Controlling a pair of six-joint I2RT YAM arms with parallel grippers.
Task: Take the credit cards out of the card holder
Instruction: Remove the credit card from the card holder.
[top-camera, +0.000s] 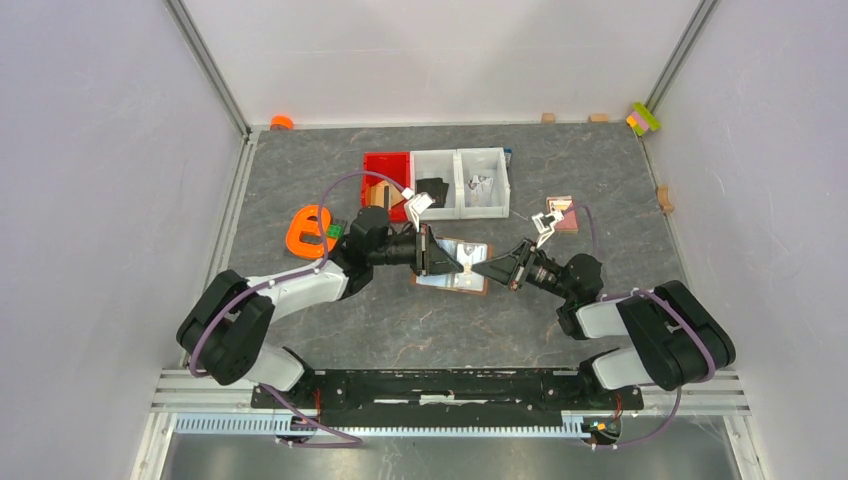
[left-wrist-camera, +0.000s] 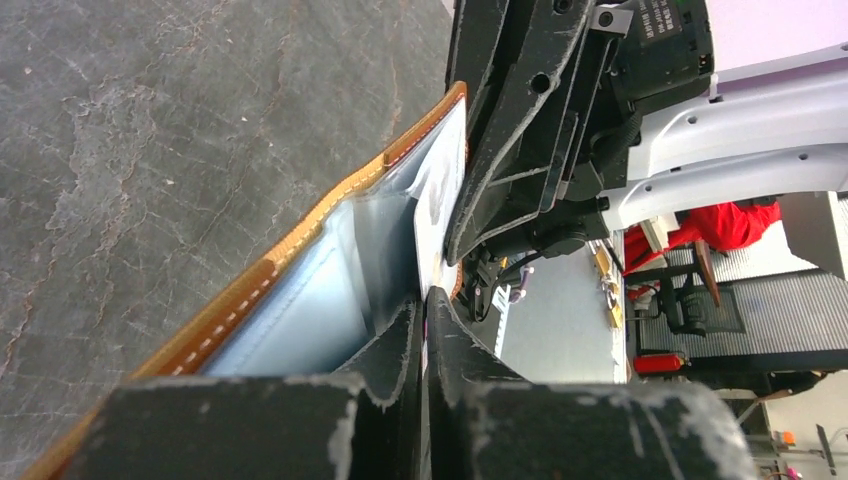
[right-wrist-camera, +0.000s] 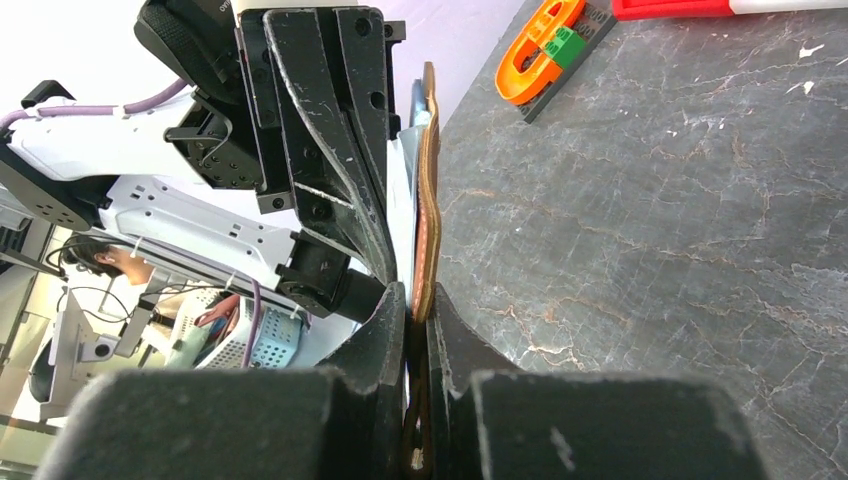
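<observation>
Left claw (left-wrist-camera: 424, 300) closed at card holder (left-wrist-camera: 300, 300); right claw (right-wrist-camera: 418, 300) clamps it.

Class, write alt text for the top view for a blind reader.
The left gripper and right gripper, both closed, meet at opposite sides of an open brown card holder. A red bin and white bins stand behind it.
</observation>
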